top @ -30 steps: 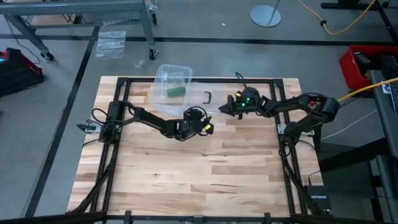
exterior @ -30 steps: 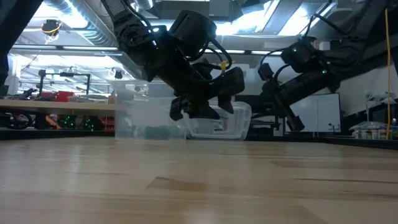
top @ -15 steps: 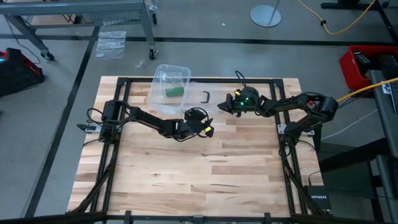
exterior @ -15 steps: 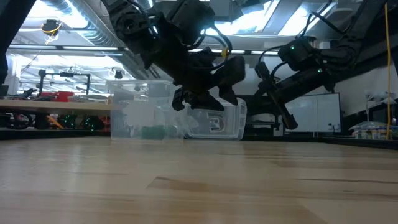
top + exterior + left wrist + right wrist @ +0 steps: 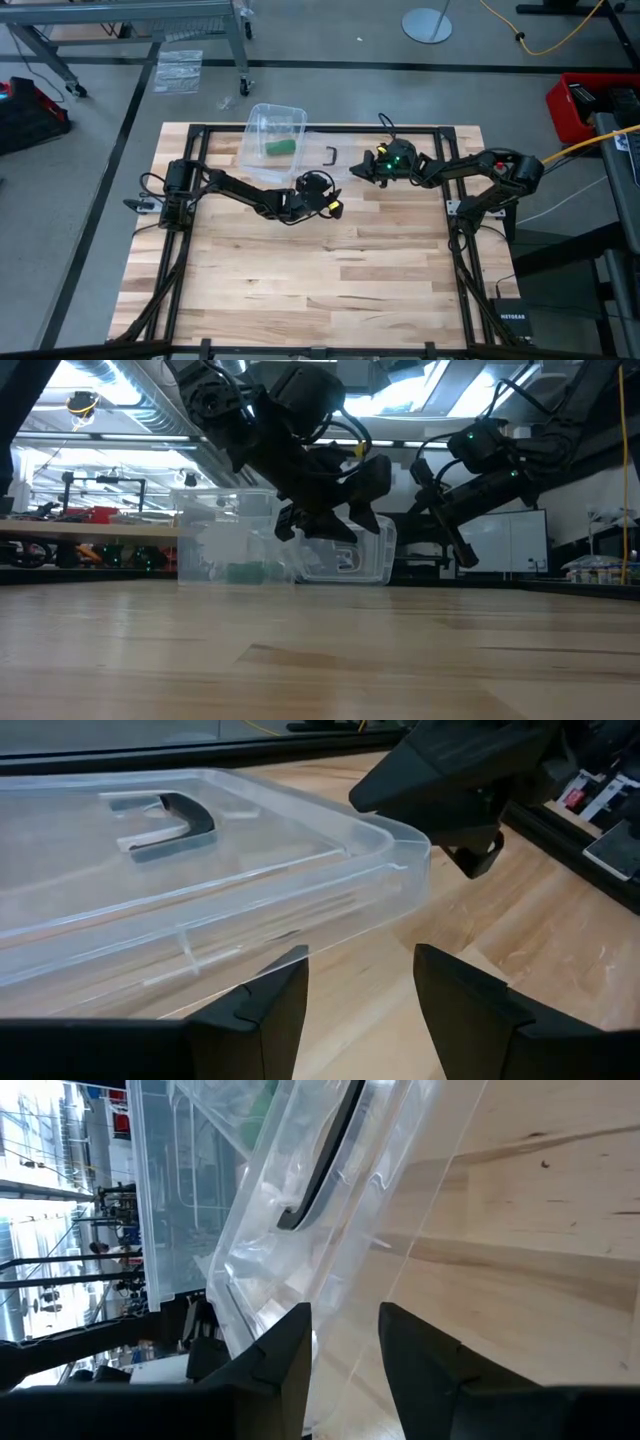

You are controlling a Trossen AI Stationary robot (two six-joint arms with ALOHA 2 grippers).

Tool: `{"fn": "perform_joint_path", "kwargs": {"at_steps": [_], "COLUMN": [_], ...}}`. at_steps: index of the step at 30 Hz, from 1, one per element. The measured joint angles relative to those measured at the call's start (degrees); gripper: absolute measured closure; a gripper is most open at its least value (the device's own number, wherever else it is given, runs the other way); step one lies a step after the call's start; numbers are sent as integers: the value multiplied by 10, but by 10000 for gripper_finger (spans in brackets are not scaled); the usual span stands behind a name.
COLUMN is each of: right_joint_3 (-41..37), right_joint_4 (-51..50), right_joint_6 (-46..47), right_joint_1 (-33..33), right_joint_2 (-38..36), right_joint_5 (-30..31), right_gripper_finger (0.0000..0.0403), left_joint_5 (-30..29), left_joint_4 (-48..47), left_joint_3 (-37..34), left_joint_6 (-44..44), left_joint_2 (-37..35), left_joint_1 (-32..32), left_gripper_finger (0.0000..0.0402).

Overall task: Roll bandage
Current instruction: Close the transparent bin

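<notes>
Bandage (image 5: 281, 147): small green roll inside the clear plastic box (image 5: 258, 152), which sits at the table's far edge, partly hanging past the frame rail. In low view the green shows thru the box wall (image 5: 243, 572).

Clear lid (image 5: 322, 152) w/ black handle (image 5: 332, 156) stands up off the wood just beside the box, between the two grippers.

L gripper (image 5: 318, 187) sits near mid-table, on the near side of the lid, raised off the wood. Fingers part-open, nothing between them; its wrist view shows the lid's rounded corner (image 5: 400, 845) just ahead of the gap, not touching either finger (image 5: 268, 1010).

R gripper (image 5: 362, 168) is at the lid's right side, also raised. Jaws part-open w/ a narrow gap; wrist view shows the lid edge (image 5: 330, 1230) running close past the fingers (image 5: 420, 1370), but can't tell if they touch it. No grip seen.

Room: the table (image 5: 330, 290) is bare wood across its whole near half, wide open for moves. Far strip is crowded: box, lid and both grippers near each other. The arms' tips stand apart, lid between.
</notes>
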Motion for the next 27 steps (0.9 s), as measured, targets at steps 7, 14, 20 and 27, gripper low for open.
{"fn": "perform_joint_path", "kwargs": {"at_steps": [7,14,20,27], "right_joint_3": [0,0,-1,-1], "right_joint_4": [8,7,6,17], "right_joint_6": [18,43,73,134], "right_joint_1": [0,17,39,42], "right_joint_2": [0,0,0,17], "right_joint_5": [-10,-15,2,8], "right_gripper_finger": [281,281,281,281], "left_joint_5": [-1,-1,0,3], "left_joint_4": [0,-2,-3,0], "left_joint_3": [0,-1,-1,-1], "left_joint_6": [-1,-1,-1,5], "left_joint_2": [0,1,1,1], "left_joint_1": [1,1,1,0], "left_gripper_finger": [226,226,226,226]}}
